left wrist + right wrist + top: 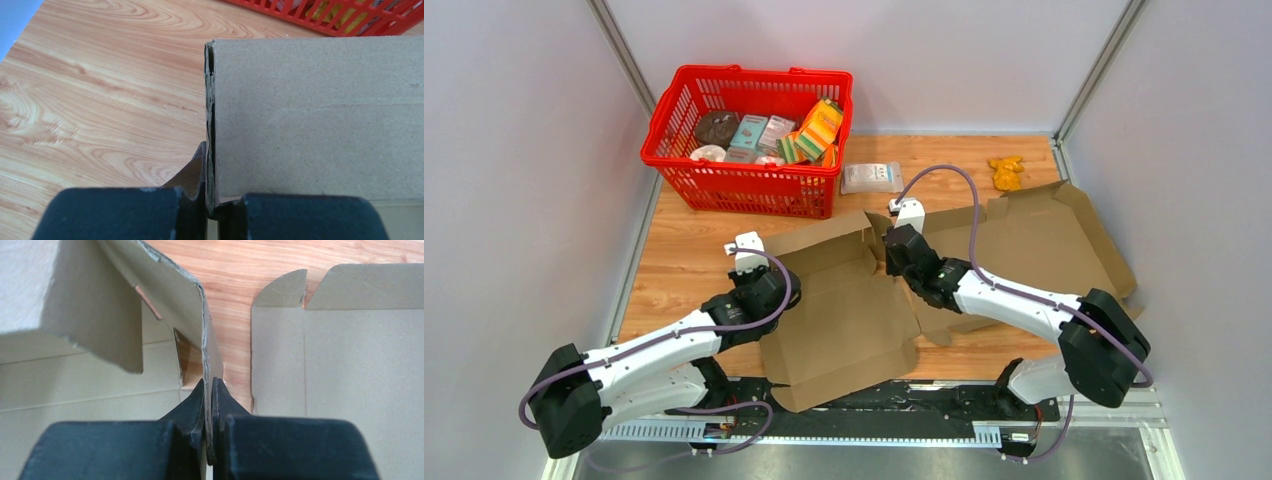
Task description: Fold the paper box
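Box [849,320] lying open on the table [674,270], just nearer to me than the red basket [724,190] and reaching off to that basket's right. My left gripper [212,200] is pinched nearly closed on the box's left wall [310,115], holding it upright. My right gripper [207,390] is likewise squeezed onto the right wall [175,295] (thin card, so hardly any gap shows). Both walls are held raised, I judge, and the panel on the basket side is already folded up between them.
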